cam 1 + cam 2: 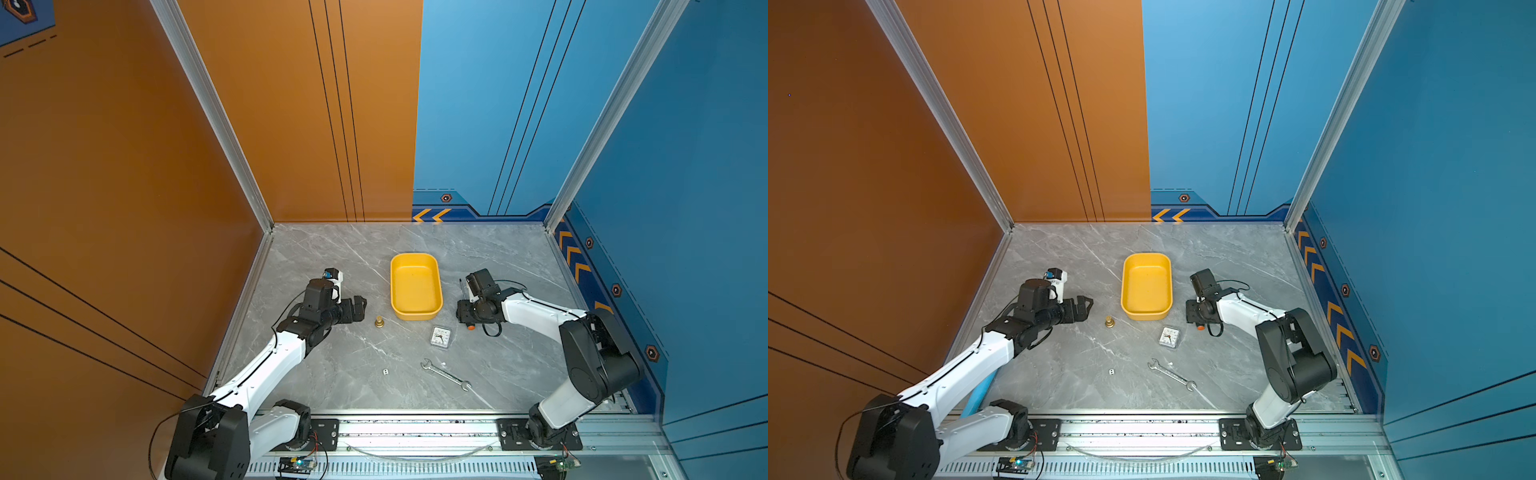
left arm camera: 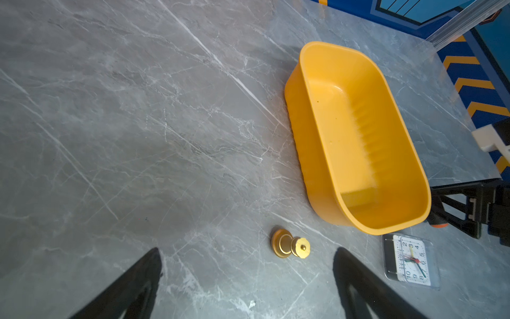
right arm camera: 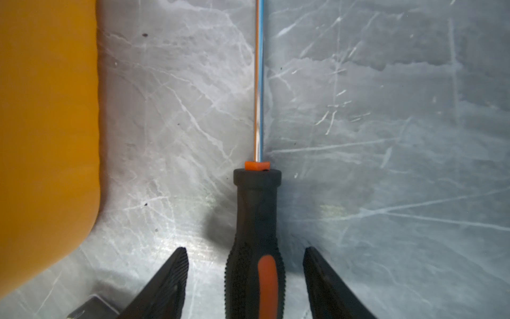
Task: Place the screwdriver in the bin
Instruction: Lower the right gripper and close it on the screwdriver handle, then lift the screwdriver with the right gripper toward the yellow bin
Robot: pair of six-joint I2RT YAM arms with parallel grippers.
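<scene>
Right jaws stand apart astride the screwdriver [image 3: 255,221] handle; a lopsided pinch could roll it away along the bench [image 3: 386,165]

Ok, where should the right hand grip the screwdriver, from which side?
Grip the screwdriver by its ribbed handle, from above. It lies flat on the table beside the bin, its shaft too thin to pinch, and the right hand's open jaws straddle the handle.

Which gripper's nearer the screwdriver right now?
Right. The right gripper straddles the handle of the screwdriver, fingers on either side with gaps showing. The left gripper sits on the other side of the bin.
</scene>
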